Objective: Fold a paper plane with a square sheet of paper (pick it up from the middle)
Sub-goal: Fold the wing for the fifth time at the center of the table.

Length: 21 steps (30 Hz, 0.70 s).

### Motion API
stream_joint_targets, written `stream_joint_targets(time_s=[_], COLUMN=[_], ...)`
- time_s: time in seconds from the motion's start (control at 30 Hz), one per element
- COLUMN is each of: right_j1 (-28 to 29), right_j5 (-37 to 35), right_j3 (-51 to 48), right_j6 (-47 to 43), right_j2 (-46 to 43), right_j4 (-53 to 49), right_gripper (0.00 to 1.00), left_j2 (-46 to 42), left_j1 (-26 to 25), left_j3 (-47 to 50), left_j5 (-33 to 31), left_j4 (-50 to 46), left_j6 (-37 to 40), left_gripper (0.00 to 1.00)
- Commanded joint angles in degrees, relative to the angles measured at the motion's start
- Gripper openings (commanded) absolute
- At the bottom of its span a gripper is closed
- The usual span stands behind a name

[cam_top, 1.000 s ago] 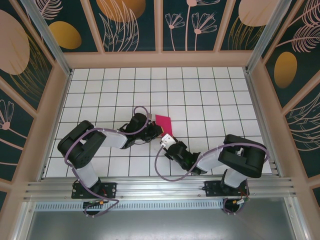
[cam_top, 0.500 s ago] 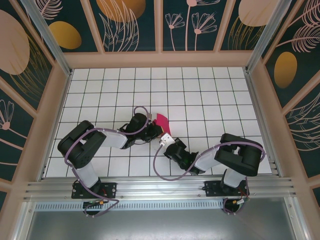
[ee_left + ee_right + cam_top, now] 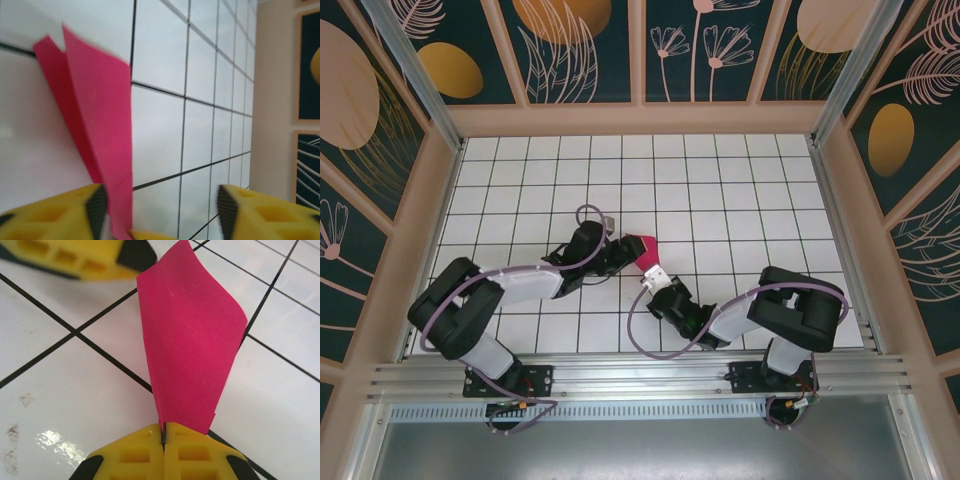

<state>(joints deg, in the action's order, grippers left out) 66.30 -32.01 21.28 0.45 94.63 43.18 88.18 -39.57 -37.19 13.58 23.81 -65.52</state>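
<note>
The magenta-pink sheet of paper (image 3: 643,248) is folded into a narrow tapering shape and stands up from the white grid table. My right gripper (image 3: 163,427) is shut on its narrow near end, and the paper (image 3: 190,350) fans out wider away from the jaws. In the top view the right gripper (image 3: 654,276) sits just below the paper. My left gripper (image 3: 623,251) is open right beside the paper on its left. In the left wrist view the paper (image 3: 95,115) runs past the left fingertip, with grid tiles in the gap of the left gripper (image 3: 160,210).
The white grid table (image 3: 740,190) stretches behind and to both sides of the grippers. Peach-framed walls (image 3: 640,118) close it in at the back and sides. The left arm's yellow finger (image 3: 75,257) shows just past the paper's far end in the right wrist view.
My left gripper has opened and let go of the paper, and the left arm has risen a little. The right gripper closed on the paper's near end and holds it.
</note>
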Motion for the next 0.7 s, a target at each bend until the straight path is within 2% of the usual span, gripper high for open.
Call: stream_joint_targets(time_s=[0.0,0.1,0.27,0.5,0.67], right_j1=[-0.63,-1.38,-4.50,-12.05,-14.72], right_j5=[2.70,3.96,10.41,23.86,28.75], right_j3=[0.69,0.48,-1.56,-6.31,-8.14], right_j6=[4.56,8.16,16.74,29.63,35.08], right_j2=[1.32,1.01,-1.47,-4.63,-4.48], right_j4=[1.12,1.45,3.17,8.43,11.90], right_gripper=[0.00,0.00,0.00,0.00,0.00], left_j2=[-5.10,-8.13,-10.02,-8.18,-5.42], left_j1=[0.83,1.13,1.08,1.11,1.14], left_j3=[1.25,1.56,1.88,2.65,2.25], left_j5=[-6.26,-8.92,-9.47,-5.98,-2.70], left_j4=[-4.90,-7.19,-7.14,-2.92,0.62], left_j6=[1.60,2.36,3.41,3.30,2.94], left_gripper=[0.68,0.70,0.70,0.67,0.62])
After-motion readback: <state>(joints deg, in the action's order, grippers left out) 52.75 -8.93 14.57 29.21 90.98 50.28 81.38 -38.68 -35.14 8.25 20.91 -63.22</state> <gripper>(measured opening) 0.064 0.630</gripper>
